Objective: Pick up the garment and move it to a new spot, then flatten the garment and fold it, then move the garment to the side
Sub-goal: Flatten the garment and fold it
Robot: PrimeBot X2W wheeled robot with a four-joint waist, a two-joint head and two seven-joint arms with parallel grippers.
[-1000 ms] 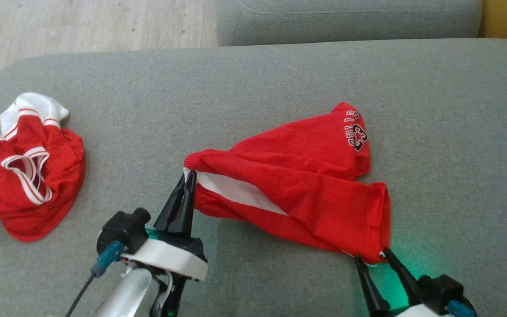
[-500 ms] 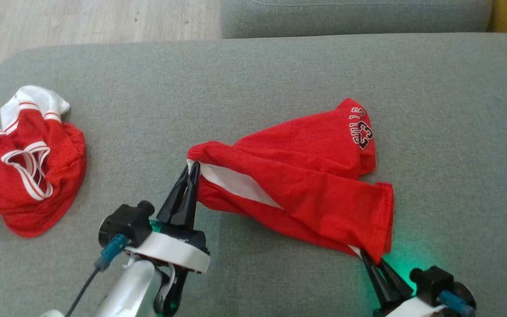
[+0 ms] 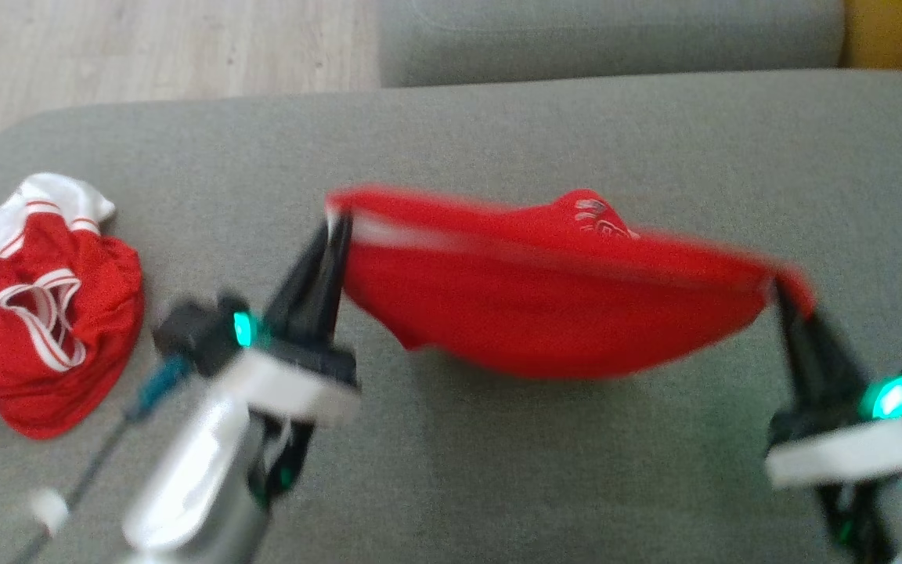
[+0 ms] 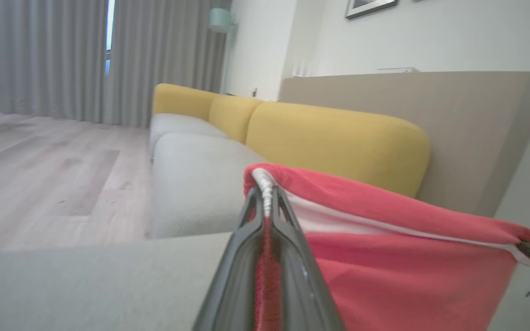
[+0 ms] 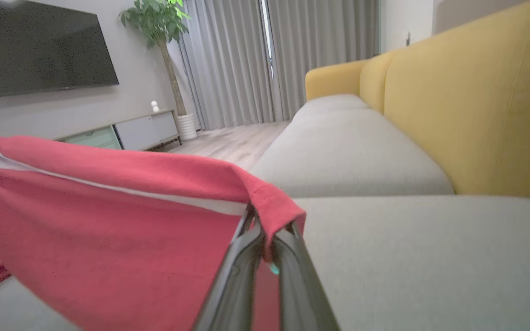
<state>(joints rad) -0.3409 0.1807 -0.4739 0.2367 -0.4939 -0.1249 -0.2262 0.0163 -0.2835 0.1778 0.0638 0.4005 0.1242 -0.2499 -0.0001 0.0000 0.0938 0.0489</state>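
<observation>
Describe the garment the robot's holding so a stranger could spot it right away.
On the grey sofa cushion, look mid-way: a red garment hangs stretched between the left gripper and the right gripper. Unlike the crumpled white-trimmed red jersey lying at the cushion's left, it is held up at both ends.

— Where is it free?
— The cushion (image 3: 576, 125) lies bare beyond the garment (image 3: 545, 313); bare at the right too; its near edge is open.
— What blocks?
— The garment, stretched across the middle; a jersey (image 3: 44, 313) heaped far left.
</observation>
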